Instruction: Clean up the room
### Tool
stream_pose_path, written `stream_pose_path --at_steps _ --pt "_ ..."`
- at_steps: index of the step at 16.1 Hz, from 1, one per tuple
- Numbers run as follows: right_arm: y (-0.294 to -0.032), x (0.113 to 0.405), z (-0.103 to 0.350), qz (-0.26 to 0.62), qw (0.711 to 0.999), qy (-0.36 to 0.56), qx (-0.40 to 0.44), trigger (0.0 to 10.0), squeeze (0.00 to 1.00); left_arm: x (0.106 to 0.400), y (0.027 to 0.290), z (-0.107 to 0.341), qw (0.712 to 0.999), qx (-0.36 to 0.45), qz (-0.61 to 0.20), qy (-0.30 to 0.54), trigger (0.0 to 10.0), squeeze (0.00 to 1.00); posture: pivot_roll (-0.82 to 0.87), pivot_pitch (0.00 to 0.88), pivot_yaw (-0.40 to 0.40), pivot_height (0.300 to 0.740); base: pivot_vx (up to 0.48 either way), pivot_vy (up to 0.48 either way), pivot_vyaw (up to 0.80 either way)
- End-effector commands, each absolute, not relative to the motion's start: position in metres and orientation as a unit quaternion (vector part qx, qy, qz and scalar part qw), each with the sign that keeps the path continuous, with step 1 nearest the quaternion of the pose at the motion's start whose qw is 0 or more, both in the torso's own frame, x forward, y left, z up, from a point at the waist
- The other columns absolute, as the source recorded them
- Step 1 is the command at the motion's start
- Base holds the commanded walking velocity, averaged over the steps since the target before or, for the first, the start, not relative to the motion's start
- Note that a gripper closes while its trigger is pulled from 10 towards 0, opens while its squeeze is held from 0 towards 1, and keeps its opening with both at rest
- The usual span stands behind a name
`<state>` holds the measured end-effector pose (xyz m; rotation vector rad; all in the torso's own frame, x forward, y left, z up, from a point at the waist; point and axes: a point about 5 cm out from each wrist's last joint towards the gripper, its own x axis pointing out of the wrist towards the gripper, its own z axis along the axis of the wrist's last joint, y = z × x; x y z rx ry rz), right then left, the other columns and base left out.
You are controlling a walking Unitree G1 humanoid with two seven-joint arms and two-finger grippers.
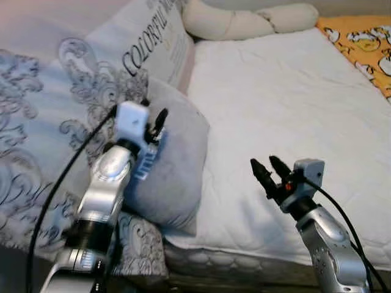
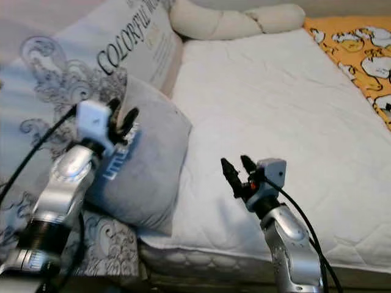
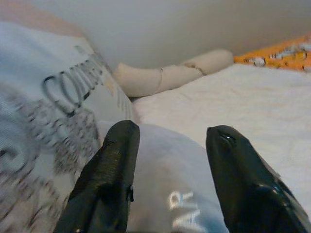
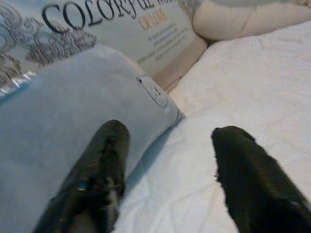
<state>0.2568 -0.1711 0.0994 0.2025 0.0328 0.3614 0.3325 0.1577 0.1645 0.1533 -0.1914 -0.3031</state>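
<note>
Both tools, left point(image 3: 167, 160) and right point(image 4: 167, 165), gape, the left one beside "COLORFUL"-printed pillow point(image 4: 121, 29).

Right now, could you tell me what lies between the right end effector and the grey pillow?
Only bare white mattress. In the left eye view, the right end effector hovers open over it, apart from the grey pillow.

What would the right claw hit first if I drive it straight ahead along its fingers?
Most likely the grey pillow: the right claw, open, hovers above the white mattress and points toward the pillow's lower corner. Depth is unclear, so it could graze the mattress first.
</note>
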Motion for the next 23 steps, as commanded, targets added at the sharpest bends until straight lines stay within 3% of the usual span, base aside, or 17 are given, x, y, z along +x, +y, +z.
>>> stream_pose_path --at_steps 1,7,13,18,23 --pt "-0.165 0.260 0.110 0.172 0.980 -0.016 0.099 10.0 1.00 0.324 0.159 0.173 0.980 0.050 -0.158 -0.111 10.0 1.00 -0.05 0.000 0.146 0.740 0.000 0.000 0.00" --pt "-0.163 0.265 0.113 0.070 0.993 -0.038 0.087 10.0 1.00 0.301 0.158 0.162 0.986 0.035 -0.147 -0.069 10.0 1.00 -0.04 0.000 0.107 0.740 0.000 -0.212 0.00" --pt "-0.159 0.263 0.108 0.093 0.995 -0.012 0.041 10.0 1.00 0.290 0.178 0.145 0.994 0.035 -0.103 -0.022 10.0 1.00 -0.04 0.000 0.054 0.740 0.000 -0.480 0.00" --pt "-0.169 0.269 0.102 0.022 0.997 0.012 0.072 10.0 1.00 0.279 0.191 0.122 0.994 0.071 -0.071 0.040 10.0 1.00 -0.02 0.000 0.030 0.740 0.000 -0.480 0.00" --pt "-0.174 0.275 0.096 0.004 0.998 0.041 0.053 10.0 1.00 0.268 0.207 0.105 0.994 0.073 -0.025 0.079 10.0 1.00 0.02 0.000 -0.008 0.740 0.000 -0.480 0.00"
